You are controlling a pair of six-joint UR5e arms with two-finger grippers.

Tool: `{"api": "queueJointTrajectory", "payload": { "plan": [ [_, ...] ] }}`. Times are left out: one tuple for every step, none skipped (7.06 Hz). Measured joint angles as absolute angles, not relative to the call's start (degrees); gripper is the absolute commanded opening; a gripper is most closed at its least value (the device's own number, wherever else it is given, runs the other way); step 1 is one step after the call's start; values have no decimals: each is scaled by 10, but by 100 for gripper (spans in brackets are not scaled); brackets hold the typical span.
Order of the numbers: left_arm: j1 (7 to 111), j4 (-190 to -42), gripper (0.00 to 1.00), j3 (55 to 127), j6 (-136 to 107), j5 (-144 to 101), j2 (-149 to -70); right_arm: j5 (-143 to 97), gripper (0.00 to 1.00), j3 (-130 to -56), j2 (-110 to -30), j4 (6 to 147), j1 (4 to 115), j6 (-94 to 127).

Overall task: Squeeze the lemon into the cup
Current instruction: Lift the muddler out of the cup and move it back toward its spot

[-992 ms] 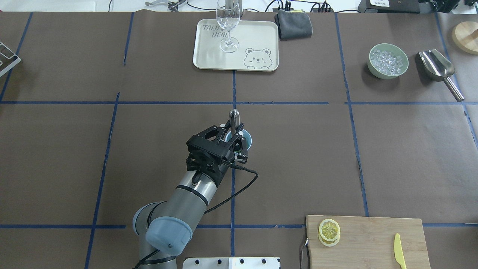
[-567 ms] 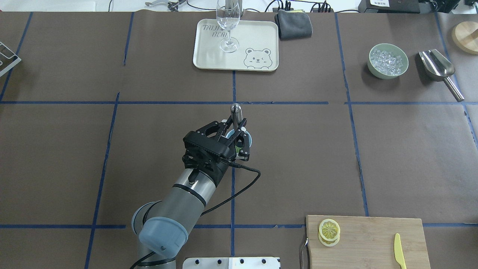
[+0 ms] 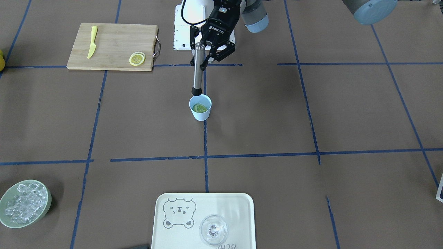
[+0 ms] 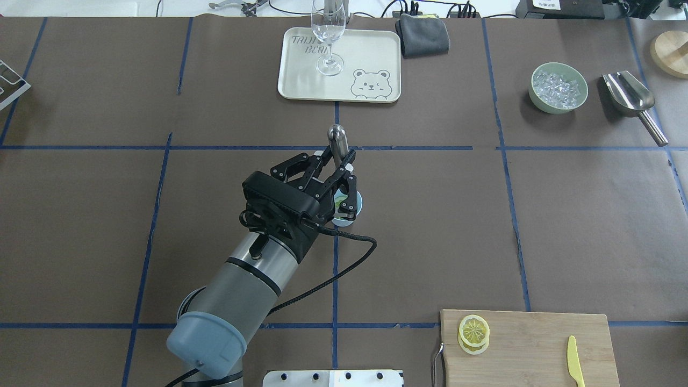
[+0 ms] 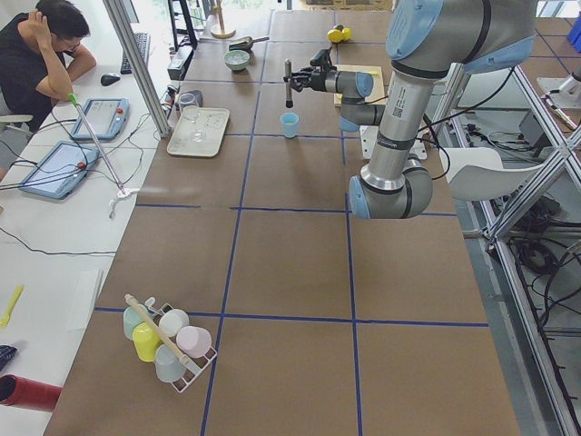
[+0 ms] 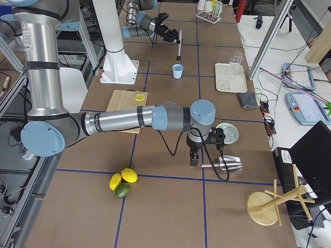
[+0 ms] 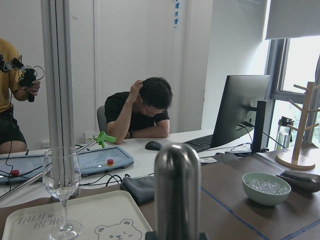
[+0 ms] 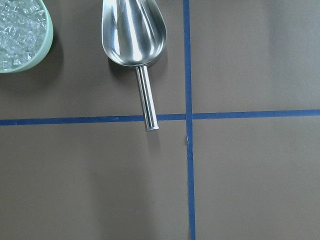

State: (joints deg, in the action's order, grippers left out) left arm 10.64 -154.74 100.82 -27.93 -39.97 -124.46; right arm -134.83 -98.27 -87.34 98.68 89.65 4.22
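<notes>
While the left tool (image 3: 198,62) is clamped on an upright steel muddler (image 3: 197,77), the cup (image 3: 200,114) stands on the counter (image 3: 311,114) straight beneath that tool, the muddler's black tip just above its rim. A lemon slice (image 3: 200,108) lies inside the cup. Well off to that tool's right, the right tool (image 6: 193,157) hangs over a steel scoop (image 6: 230,164) beside a green bowl (image 6: 236,135) of ice; its fingers are wide apart.

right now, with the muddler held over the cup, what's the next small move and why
Probably lift the muddler clear of the cup and move it aside. The left tool is shut on its upper end, its black tip hangs just above the rim, and the lemon slice lies inside the cup, with the muddler already rising away from it.
</notes>
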Motion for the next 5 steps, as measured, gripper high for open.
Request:
{"api": "queueJointTrajectory", "payload": {
  "plan": [
    [124, -1544, 0, 1025, -278, -420, -1240, -1348, 100, -983, -873, 987, 896, 42],
    [158, -1542, 0, 1034, -278, -468, -1227, -1348, 100, -983, -872, 987, 896, 42],
    [203, -1542, 0, 1041, -278, -540, -1207, -1348, 100, -983, -871, 986, 896, 42],
    [246, -1542, 0, 1053, -279, -613, -1181, -1348, 100, -983, -869, 986, 896, 42],
    [278, -1541, 0, 1071, -282, -671, -1151, -1348, 100, -983, -867, 986, 896, 43]
  ]
}}
